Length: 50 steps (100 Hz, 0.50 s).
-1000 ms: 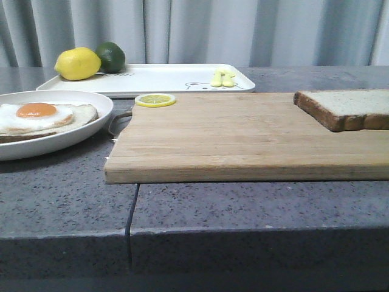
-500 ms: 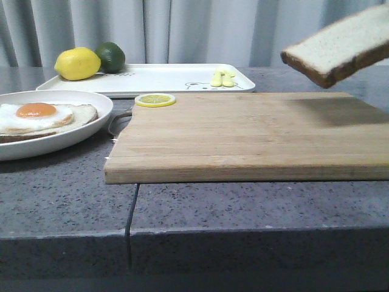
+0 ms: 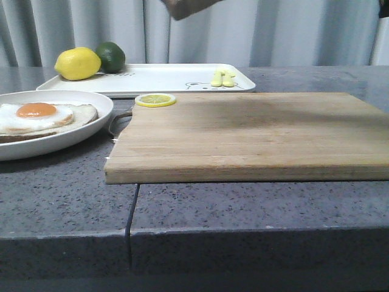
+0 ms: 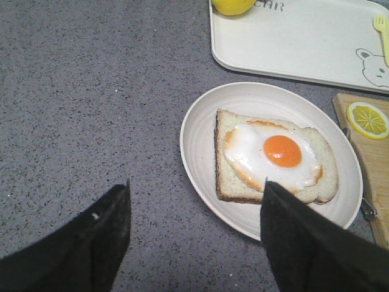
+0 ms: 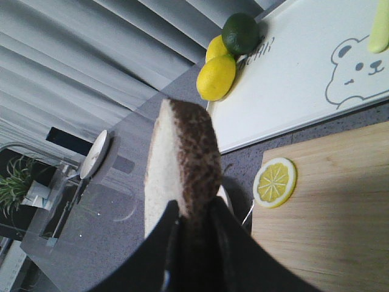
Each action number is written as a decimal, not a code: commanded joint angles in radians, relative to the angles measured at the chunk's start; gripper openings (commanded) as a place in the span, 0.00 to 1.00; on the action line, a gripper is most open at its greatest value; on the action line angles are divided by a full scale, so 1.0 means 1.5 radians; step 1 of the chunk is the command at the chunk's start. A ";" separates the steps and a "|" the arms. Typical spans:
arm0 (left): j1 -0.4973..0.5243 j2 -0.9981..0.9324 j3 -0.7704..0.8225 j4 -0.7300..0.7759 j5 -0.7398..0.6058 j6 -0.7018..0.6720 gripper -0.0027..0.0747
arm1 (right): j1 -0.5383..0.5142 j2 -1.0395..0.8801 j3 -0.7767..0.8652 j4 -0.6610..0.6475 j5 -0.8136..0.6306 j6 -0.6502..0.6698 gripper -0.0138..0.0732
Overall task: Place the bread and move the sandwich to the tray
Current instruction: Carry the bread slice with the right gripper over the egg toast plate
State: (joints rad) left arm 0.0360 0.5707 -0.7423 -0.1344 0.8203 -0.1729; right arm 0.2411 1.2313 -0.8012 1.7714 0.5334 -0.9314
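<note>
I have the right gripper (image 5: pixel 193 243) clenched on the bread (image 5: pixel 182 164), held high; I should level it over the egg (image 4: pixel 273 152) at nine o'clock, left gripper (image 4: pixel 194 234) open above.

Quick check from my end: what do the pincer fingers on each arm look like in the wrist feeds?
Both look matte black. The left pincer shows two broad, flat fingers tapering to blunt tips, one with a tiny pale speck. The right pincer shows two narrower black fingers with smooth, slightly glossy edges. No cables or markings are visible.

tray (image 4: pixel 292 42), partly cut-off letters "CHR"
</note>
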 commanded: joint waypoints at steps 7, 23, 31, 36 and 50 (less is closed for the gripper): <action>0.001 0.005 -0.024 -0.008 -0.043 0.001 0.59 | 0.095 0.013 -0.053 0.074 -0.076 -0.015 0.03; 0.001 0.005 -0.024 -0.008 -0.043 0.001 0.59 | 0.182 0.072 -0.120 0.074 -0.130 -0.014 0.03; 0.001 0.005 -0.024 -0.008 -0.043 0.001 0.59 | 0.211 0.112 -0.160 0.074 -0.139 -0.001 0.03; 0.001 0.005 -0.024 -0.008 -0.043 0.001 0.59 | 0.231 0.137 -0.181 0.074 -0.139 0.010 0.03; 0.001 0.005 -0.024 -0.008 -0.043 0.001 0.59 | 0.271 0.206 -0.238 0.074 -0.145 0.052 0.03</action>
State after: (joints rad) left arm 0.0360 0.5707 -0.7423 -0.1344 0.8203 -0.1729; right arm 0.6181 1.5189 -1.0791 1.8017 0.3000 -0.8870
